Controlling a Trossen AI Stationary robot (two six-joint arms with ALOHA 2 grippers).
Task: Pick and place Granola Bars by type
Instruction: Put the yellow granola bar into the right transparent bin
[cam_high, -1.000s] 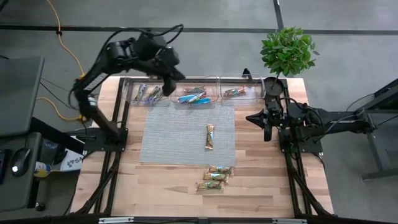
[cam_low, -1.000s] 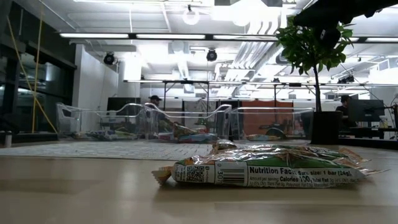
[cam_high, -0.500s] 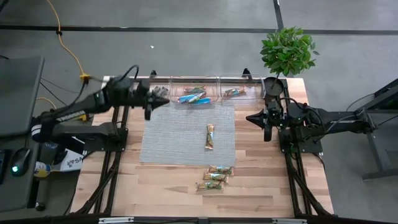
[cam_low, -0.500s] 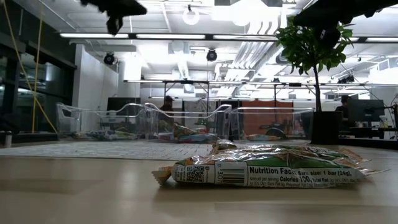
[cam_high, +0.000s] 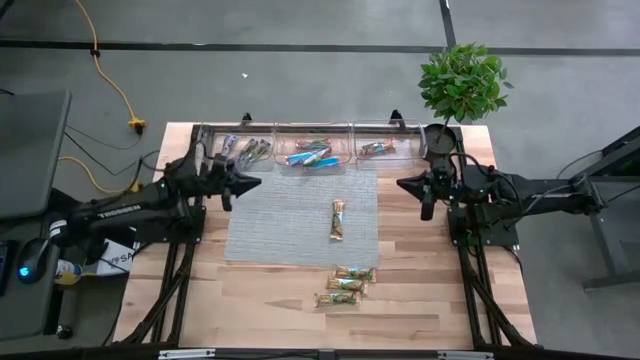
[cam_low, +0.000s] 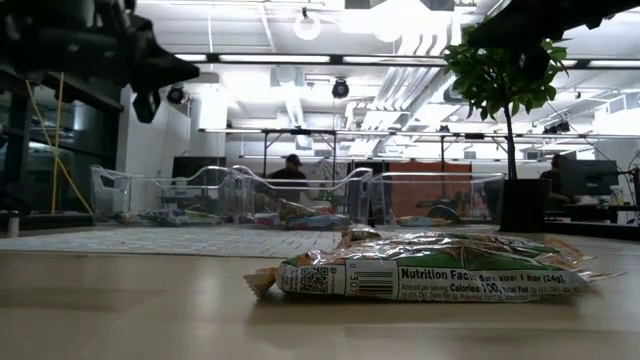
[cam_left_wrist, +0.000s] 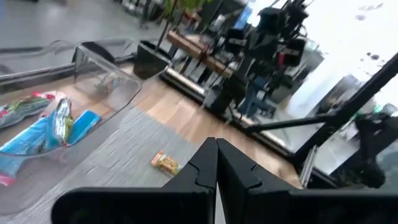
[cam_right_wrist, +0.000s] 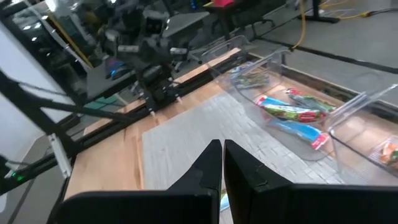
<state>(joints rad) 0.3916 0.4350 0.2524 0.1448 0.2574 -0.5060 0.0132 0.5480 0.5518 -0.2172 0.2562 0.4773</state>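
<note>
A grey woven rectangular mat (cam_high: 300, 210) lies on the middle of the light wooden table (cam_high: 250, 300), and most other things sit around it. Along the mat's far edge stands a row of three clear plastic bins (cam_high: 312, 146): the one by the mat's left corner holds purple-tinted granola bars (cam_high: 240, 150), the middle one holds green-red and bright blue bars (cam_high: 310, 155), and the one by the right corner holds a single orange-tan bar (cam_high: 378, 148). One shiny tan-and-green bar (cam_high: 338, 219) lies lengthwise on the mat, right of its centre. Three more bars of that kind (cam_high: 345, 285) lie bunched on bare wood just off the mat's near right corner. The left gripper (cam_high: 250, 183) hangs at the mat's left edge, near its far corner, jaws pressed together and holding nothing. The right gripper (cam_high: 403, 186) hangs just beyond the mat's right edge, its jaws likewise pressed together and empty. A green leafy potted plant (cam_high: 460, 85) stands beyond the mat's far right corner.
</note>
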